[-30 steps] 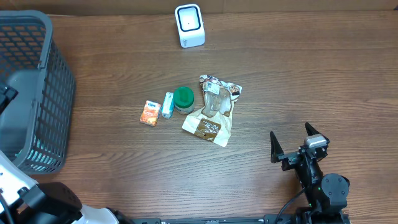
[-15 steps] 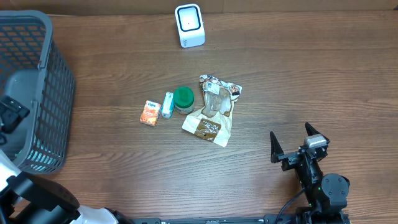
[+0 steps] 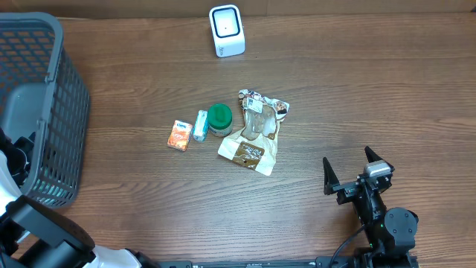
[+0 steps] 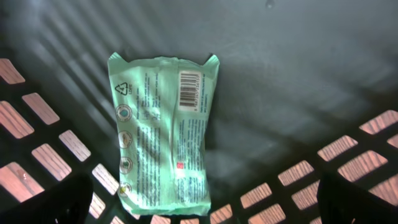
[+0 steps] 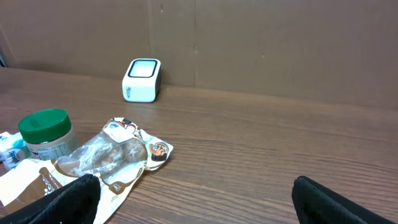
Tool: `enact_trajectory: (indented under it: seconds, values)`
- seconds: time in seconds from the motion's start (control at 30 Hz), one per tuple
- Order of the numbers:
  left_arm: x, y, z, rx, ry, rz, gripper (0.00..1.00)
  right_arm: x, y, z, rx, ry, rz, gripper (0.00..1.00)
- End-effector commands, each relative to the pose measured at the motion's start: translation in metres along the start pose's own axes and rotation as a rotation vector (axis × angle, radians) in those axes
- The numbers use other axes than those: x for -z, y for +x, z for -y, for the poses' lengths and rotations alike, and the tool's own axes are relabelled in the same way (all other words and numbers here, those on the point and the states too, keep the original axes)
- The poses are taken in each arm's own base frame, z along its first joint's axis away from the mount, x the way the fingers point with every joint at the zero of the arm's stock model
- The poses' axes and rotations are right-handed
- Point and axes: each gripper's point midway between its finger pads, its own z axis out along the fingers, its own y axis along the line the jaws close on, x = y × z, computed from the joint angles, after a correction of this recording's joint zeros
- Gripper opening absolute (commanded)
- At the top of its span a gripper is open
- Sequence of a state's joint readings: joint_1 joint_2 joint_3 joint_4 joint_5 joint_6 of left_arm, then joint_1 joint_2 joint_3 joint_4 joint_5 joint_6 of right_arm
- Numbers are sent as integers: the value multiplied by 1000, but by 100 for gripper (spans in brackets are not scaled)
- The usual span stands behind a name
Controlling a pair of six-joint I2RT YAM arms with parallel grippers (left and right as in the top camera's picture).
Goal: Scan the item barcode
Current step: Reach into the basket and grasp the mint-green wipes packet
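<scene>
Lying in the basket (image 4: 298, 74), green packet (image 4: 163, 134) shows its barcode (image 4: 189, 91); left tool (image 4: 217, 208) and right tool (image 3: 348, 170) gape empty.

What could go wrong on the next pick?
The jar, blue-white packet and orange packet sit close together; reaching for one could knock the neighbours.
The clear and brown parts are one bag; lifting one will drag the other.
The left gripper hangs open inside the basket; it could snag the mesh wall pulling out.

The packet (image 4: 163, 134) is mint-green, the latticed basket (image 3: 67, 82) dark grey, the scanner (image 3: 226, 30) white.
</scene>
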State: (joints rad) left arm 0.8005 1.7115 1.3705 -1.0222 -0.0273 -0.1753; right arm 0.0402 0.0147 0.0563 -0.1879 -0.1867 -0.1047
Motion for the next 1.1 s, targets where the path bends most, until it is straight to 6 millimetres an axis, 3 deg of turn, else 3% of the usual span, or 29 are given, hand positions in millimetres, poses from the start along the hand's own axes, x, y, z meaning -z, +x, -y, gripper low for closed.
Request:
enact_trajectory:
  seconds: [0.0,0.37,0.63,0.93,1.07]
  values:
    - [-15,4,-4,-20,-17,-35,100,1,-4,-2,5,-9,16,100]
    - [-57,12,-9,-16,-60,-135,92,1,-4,-2,5,-9,16,100]
    - [-74,12,-15,-19,-103,-156,72,1,-4,-2,5,-9,16,100]
    - [-95,20,-17,-24,-115,-212,35,1,-4,-2,5,-9,16,100]
    - [-104,26,-17,-26,-120,-245,7,1,-4,-2,5,-9,16,100]
